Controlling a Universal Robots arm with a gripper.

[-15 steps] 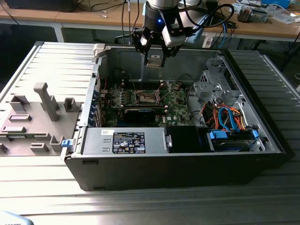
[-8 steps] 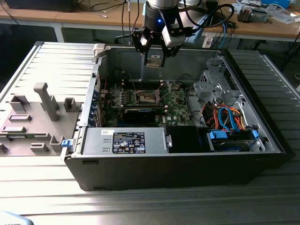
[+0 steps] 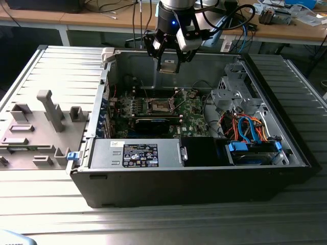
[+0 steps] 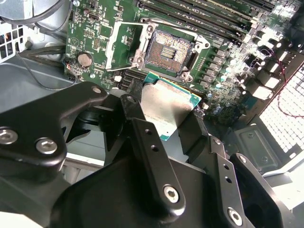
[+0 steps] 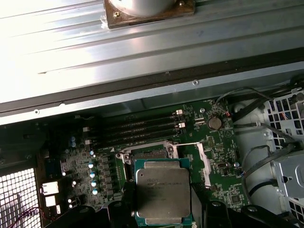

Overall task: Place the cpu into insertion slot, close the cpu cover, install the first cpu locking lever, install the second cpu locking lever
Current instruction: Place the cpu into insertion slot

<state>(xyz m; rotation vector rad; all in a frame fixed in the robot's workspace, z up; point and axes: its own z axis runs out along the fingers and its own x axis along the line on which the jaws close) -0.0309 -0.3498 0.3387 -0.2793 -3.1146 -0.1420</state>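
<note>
My gripper (image 3: 168, 65) hangs above the open computer case, shut on the cpu (image 3: 169, 65). The cpu (image 4: 166, 107) is a square chip with a silvery metal top (image 5: 162, 192), pinched at two opposite edges by the black fingers (image 4: 137, 123). It is in the air, apart from the board. The insertion slot (image 4: 168, 50) is a dark square socket on the green motherboard (image 3: 194, 115), lying bare below and ahead of the chip. The cpu cover (image 4: 121, 45), a silver frame plate, stands swung open beside the socket. In the first wrist view the chip hides much of the insertion slot (image 5: 149, 153).
Black memory slots (image 5: 137, 128) and a coin battery (image 5: 214, 122) flank the socket. A power supply (image 3: 135, 153) fills the case's front, and a drive cage with coloured cables (image 3: 250, 132) is at the exterior view's right. A grey fixture (image 3: 46, 117) lies outside the case.
</note>
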